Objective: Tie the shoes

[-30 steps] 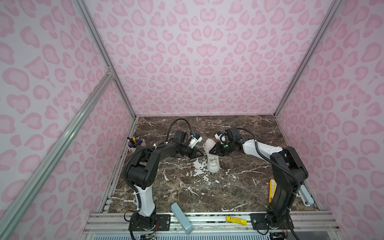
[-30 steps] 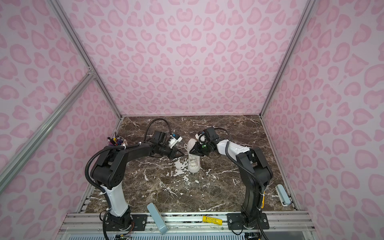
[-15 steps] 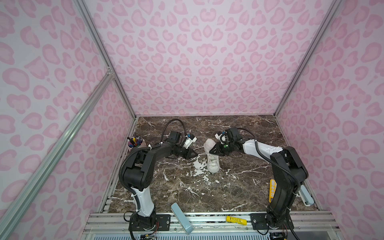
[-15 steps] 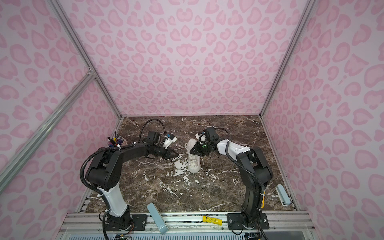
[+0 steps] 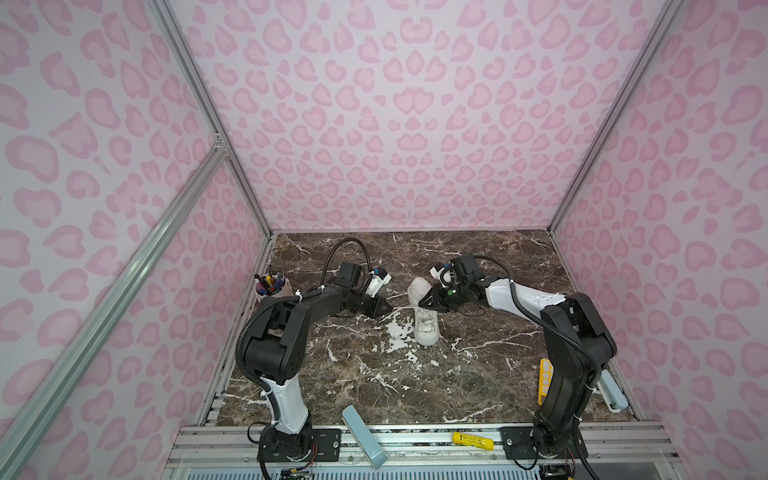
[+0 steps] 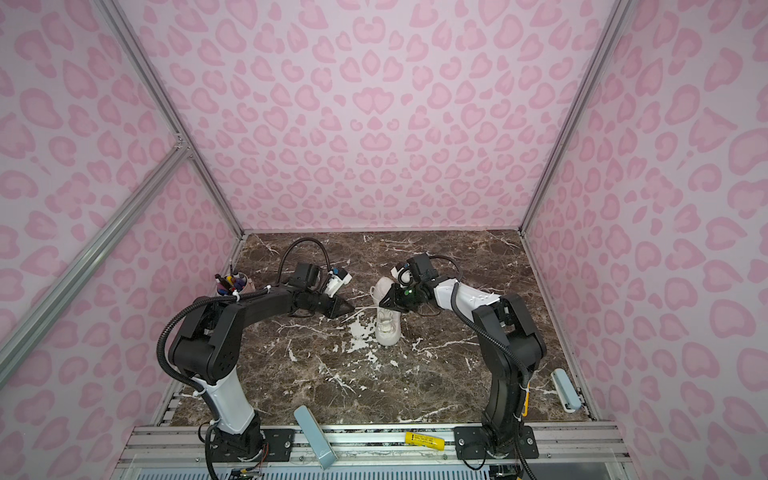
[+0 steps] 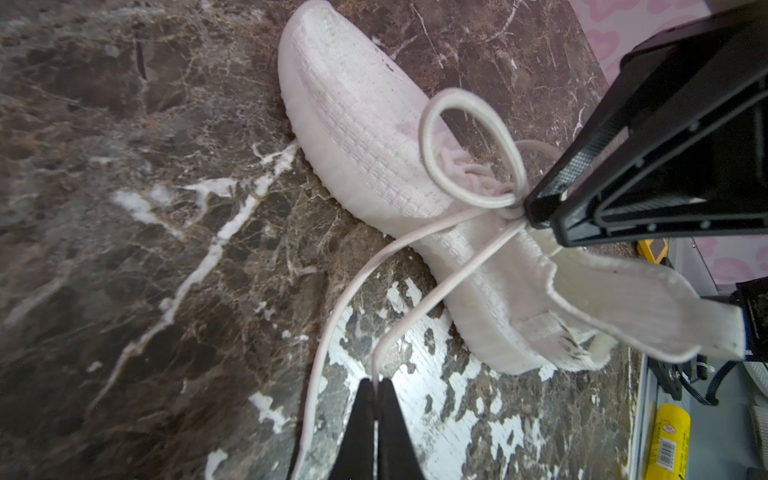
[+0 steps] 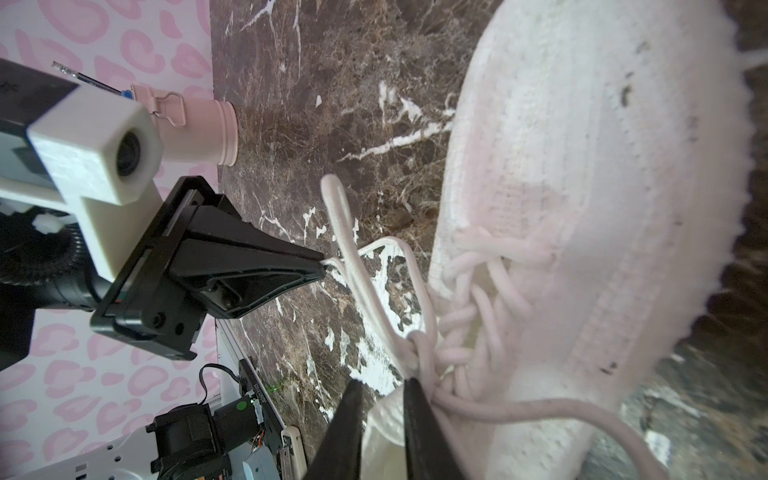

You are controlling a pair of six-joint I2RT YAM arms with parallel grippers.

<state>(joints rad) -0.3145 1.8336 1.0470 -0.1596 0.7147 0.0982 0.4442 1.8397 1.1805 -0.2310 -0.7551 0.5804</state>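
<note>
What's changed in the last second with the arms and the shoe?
The left gripper, shut on a lace, drew back leftward from the shoe, pulling that lace out. The right gripper stayed at the knot, and the shoe did not move.

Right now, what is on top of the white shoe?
A lace loop stands up from a knot. The right tool's tip is at the knot and hides part of it.

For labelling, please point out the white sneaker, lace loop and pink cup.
white sneaker (image 5: 427, 329): in a top view, near end
lace loop (image 7: 457, 96): left wrist view, top bend
pink cup (image 8: 201, 133): right wrist view, wall
</note>
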